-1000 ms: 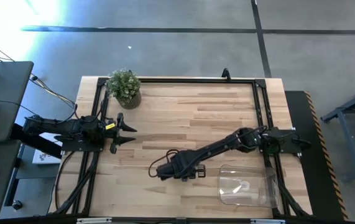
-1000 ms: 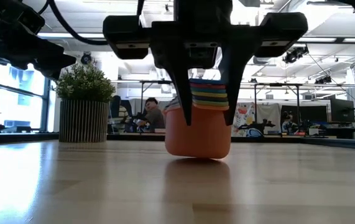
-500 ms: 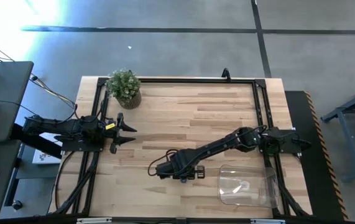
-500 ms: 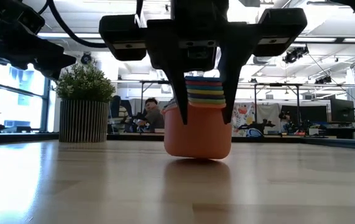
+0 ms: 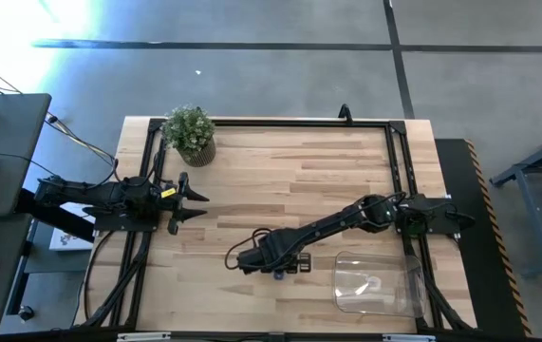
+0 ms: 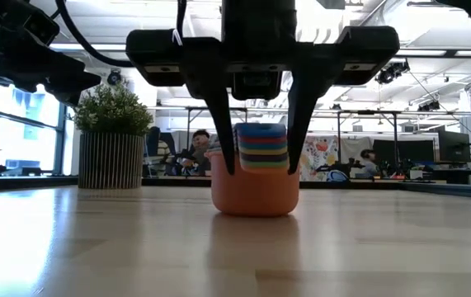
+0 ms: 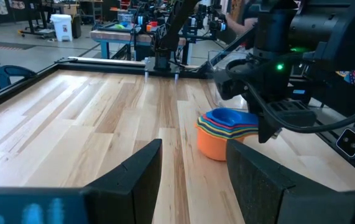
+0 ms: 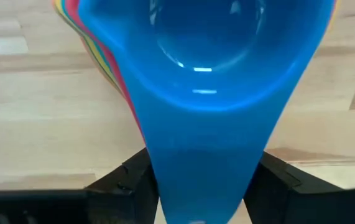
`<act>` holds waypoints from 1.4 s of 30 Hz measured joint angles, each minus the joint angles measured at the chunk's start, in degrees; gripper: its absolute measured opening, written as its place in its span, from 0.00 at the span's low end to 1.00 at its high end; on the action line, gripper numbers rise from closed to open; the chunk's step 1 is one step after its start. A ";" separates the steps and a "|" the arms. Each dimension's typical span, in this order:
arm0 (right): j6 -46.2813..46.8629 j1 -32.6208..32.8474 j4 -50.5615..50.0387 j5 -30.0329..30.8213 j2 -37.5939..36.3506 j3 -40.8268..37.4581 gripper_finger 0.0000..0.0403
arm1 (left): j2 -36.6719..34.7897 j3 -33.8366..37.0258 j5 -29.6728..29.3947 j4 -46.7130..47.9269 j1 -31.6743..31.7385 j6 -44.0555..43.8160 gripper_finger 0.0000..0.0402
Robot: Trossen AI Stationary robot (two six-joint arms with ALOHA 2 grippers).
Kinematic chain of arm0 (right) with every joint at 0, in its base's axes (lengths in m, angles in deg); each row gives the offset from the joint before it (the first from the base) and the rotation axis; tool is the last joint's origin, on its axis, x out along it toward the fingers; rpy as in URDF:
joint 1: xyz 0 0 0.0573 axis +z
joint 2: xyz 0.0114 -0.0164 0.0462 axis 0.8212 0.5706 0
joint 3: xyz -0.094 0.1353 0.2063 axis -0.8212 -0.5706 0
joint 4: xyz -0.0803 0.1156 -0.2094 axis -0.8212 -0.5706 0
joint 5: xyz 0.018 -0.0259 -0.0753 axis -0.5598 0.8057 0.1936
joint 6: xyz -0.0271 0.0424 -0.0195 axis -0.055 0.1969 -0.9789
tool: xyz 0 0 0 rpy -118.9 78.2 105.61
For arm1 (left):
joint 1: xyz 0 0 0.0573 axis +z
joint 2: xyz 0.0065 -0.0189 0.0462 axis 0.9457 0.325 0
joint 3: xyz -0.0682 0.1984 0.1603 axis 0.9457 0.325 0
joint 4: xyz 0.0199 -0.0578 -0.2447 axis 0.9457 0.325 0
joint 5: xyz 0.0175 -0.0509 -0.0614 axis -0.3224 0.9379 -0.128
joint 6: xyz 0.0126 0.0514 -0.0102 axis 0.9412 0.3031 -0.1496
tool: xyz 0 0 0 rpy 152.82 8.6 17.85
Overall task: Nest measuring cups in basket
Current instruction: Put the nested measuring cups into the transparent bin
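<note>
Low view shows the nested measuring cups (image 6: 256,177) standing on the wooden surface (image 6: 95,247) at the middle of the frame, the orange one outermost and a blue one on top, with the right hand (image 6: 256,161) hanging over them, one finger on each side of the stack and a gap showing on both sides, so its fingers are spread and grip nothing. High view places that hand (image 5: 272,268) at lower centre, the clear basket (image 5: 377,283) lying apart at lower right, a potted plant (image 5: 191,133) at upper left, and the left hand (image 5: 196,207) waiting part open at the left edge.
</note>
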 joint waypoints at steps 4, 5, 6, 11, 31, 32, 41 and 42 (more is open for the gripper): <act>-0.03 0.00 -0.20 1.20 0.00 0.00 0.44 | -0.01 0.00 0.01 0.02 -0.01 0.01 0.42; -0.02 0.00 -0.21 1.36 0.00 0.00 0.44 | -0.01 0.00 0.01 0.02 0.00 0.01 0.42; -0.02 0.00 -0.22 1.37 0.00 0.00 0.43 | 0.00 0.00 0.00 0.02 -0.01 0.00 0.42; 0.37 0.00 -0.18 1.35 0.00 0.00 0.34 | 0.00 0.00 0.00 0.00 -0.02 0.00 0.42; -1.14 0.41 -0.23 4.21 0.02 0.00 0.31 | -0.02 -0.01 0.00 0.02 0.00 0.02 0.42; -1.14 0.54 -0.26 4.30 0.02 0.00 0.31 | -0.02 -0.01 0.00 0.02 0.00 0.00 0.42; -0.93 2.23 -0.77 6.75 -0.16 0.16 0.31 | -0.02 0.00 0.00 0.00 0.00 0.00 0.42; -0.71 2.46 -0.76 7.14 -0.31 0.17 0.31 | -0.02 -0.01 0.01 0.00 0.00 0.00 0.42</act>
